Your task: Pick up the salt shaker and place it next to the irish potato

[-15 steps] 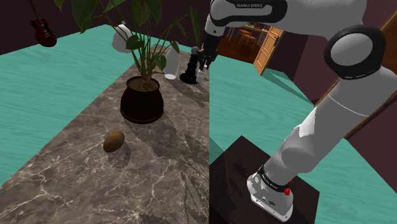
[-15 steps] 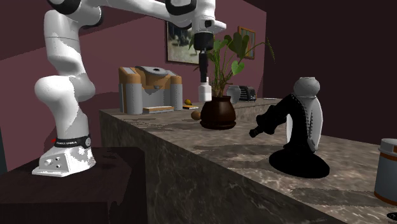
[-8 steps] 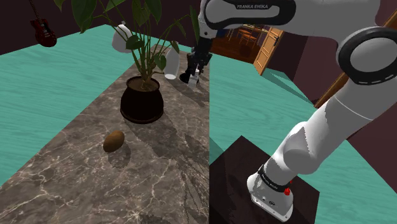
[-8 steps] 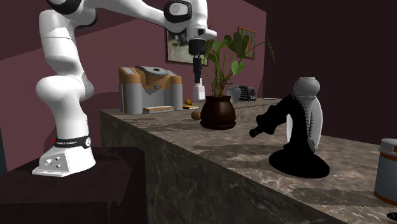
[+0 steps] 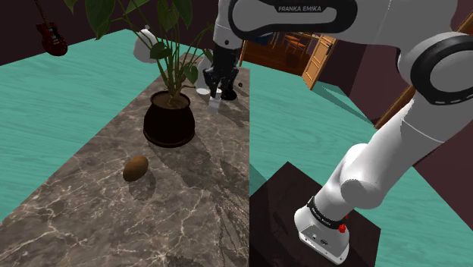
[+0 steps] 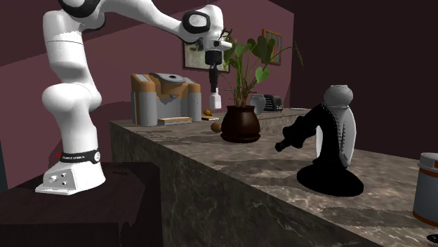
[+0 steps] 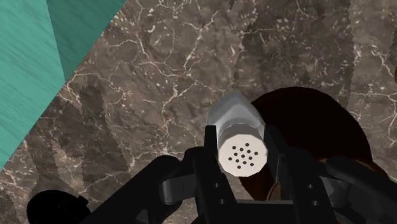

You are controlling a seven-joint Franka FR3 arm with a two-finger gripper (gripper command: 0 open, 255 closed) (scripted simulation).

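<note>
A small white salt shaker (image 5: 214, 103) hangs in the air over the marble counter (image 5: 189, 197), with my black gripper (image 5: 216, 95) shut on it. It hovers just beside the plant pot (image 5: 169, 119), on the shoulder view's right of it. In the wrist view the shaker's perforated top (image 7: 241, 151) shows clasped between the fingers (image 7: 207, 167), with the dark pot (image 7: 318, 127) below. A brown potato (image 5: 136, 168) lies on the counter nearer the camera than the pot. In the second exterior view the shaker (image 6: 215, 100) hangs above the potato (image 6: 215, 128), left of the pot (image 6: 240, 125).
A leafy plant (image 5: 170, 38) rises from the pot. A white cup (image 5: 203, 85) and a white rounded vessel (image 5: 144, 44) stand at the counter's far end. A black appliance (image 6: 330, 144) and a grey canister (image 6: 427, 189) stand there too. Turquoise floor (image 5: 303, 121) lies past the counter's edge.
The arm has carried the shaker away from the black appliance at the counter's far end, toward the shoulder view's left and closer to the plant pot. The potato has stayed in place.
</note>
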